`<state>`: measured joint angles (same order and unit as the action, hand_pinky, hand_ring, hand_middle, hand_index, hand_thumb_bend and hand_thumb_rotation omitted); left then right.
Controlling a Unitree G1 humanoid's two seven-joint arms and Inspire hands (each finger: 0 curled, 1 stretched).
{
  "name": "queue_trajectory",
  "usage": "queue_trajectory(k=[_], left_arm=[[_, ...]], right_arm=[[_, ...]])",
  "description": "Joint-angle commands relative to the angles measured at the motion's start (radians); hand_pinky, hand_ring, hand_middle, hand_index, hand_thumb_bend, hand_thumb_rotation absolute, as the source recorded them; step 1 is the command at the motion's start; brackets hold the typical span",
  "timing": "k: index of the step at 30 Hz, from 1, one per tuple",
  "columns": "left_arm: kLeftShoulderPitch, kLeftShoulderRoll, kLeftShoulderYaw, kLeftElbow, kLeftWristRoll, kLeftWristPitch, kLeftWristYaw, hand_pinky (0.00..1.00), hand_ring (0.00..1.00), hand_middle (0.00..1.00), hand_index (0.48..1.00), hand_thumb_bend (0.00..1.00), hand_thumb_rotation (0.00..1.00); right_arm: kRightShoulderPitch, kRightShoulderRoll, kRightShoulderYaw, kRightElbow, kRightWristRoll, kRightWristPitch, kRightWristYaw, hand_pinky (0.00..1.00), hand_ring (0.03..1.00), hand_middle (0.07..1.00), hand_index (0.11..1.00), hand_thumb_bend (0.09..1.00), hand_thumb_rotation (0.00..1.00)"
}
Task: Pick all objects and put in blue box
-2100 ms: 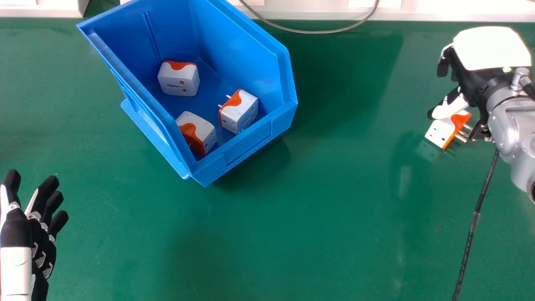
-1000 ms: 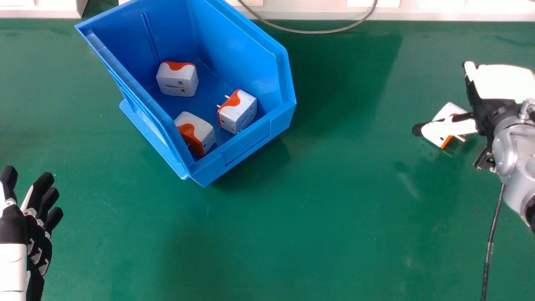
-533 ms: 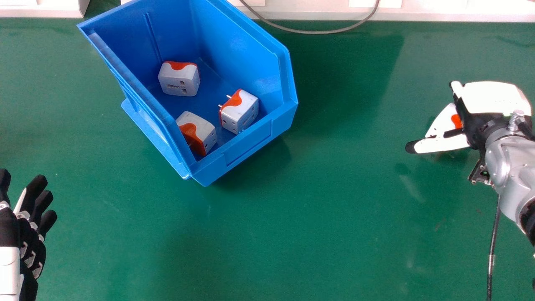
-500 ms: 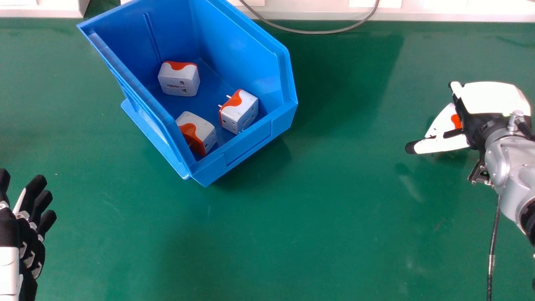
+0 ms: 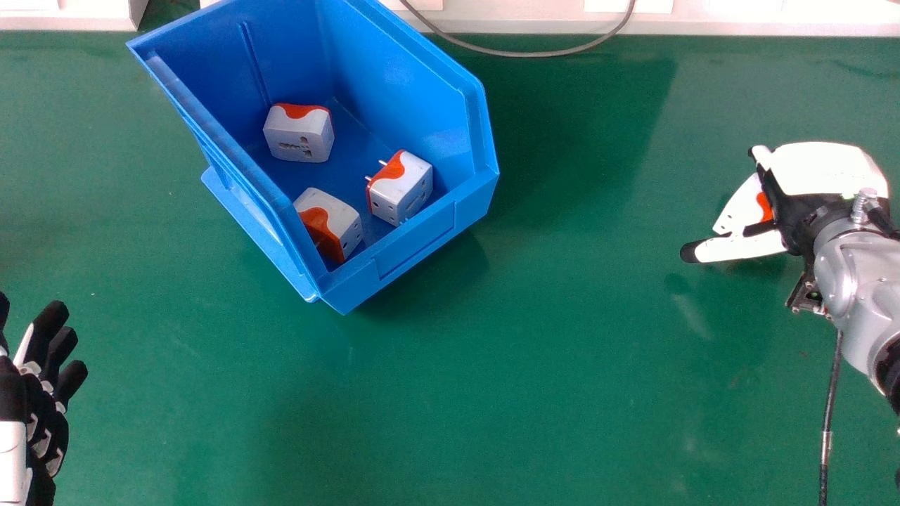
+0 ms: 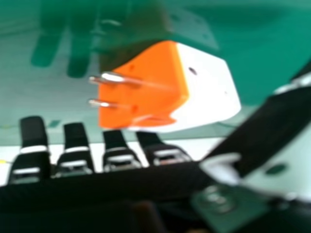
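On the right of the green table [image 5: 534, 337], a white-and-orange plug adapter [image 5: 737, 209] is partly hidden by the right hand [image 5: 819, 169]. The hand's fingers are held straight and apart, with the thumb stretched out leftward on the near side; whether the adapter is touched cannot be told. Farther left, three more such adapters are held in the blue box [image 5: 415, 242]: one far left [image 5: 299, 135], one near left [image 5: 330, 223], one at the right [image 5: 399, 188] with its prongs pointed left. At the near left edge, the left hand [image 5: 39, 414] is seen, its fingers spread loosely.
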<state>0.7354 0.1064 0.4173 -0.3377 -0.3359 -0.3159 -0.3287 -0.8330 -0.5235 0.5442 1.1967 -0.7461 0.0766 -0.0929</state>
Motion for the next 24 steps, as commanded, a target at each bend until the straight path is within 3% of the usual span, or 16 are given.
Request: queue_trajectory(k=[1,5,17,20,24], left_arm=[[0.015,0.008,0.016,-0.025,-0.012,-0.015,-0.006,0.98,0.98,0.98,1.000,0.90,1.00],[0.016,0.010,0.019,-0.018,-0.016,-0.019,-0.010,0.98,0.98,0.98,1.000,0.90,1.00],[0.033,0.009,0.027,-0.040,-0.022,-0.009,-0.020,0.98,0.98,0.98,1.000,0.89,1.00],[0.031,0.012,0.032,-0.029,-0.024,-0.013,-0.024,0.98,0.98,0.98,1.000,0.89,1.00],[0.037,0.010,0.033,-0.038,-0.022,-0.012,-0.024,0.98,0.98,0.98,1.000,0.89,1.00]], right_arm=[[0.002,-0.029,-0.012,-0.006,0.006,0.011,-0.003,0.79,0.885,0.933,0.936,0.703,0.77],[0.002,-0.032,-0.006,-0.006,-0.003,0.024,0.004,0.79,0.886,0.934,0.936,0.712,0.81],[0.007,-0.039,-0.012,-0.009,0.004,0.044,0.025,0.80,0.882,0.929,0.938,0.699,0.81],[0.006,-0.040,-0.014,-0.001,0.007,0.042,0.023,0.79,0.882,0.929,0.938,0.690,0.81],[0.007,-0.042,-0.020,-0.011,0.012,0.047,0.027,0.79,0.883,0.929,0.934,0.680,0.80]])
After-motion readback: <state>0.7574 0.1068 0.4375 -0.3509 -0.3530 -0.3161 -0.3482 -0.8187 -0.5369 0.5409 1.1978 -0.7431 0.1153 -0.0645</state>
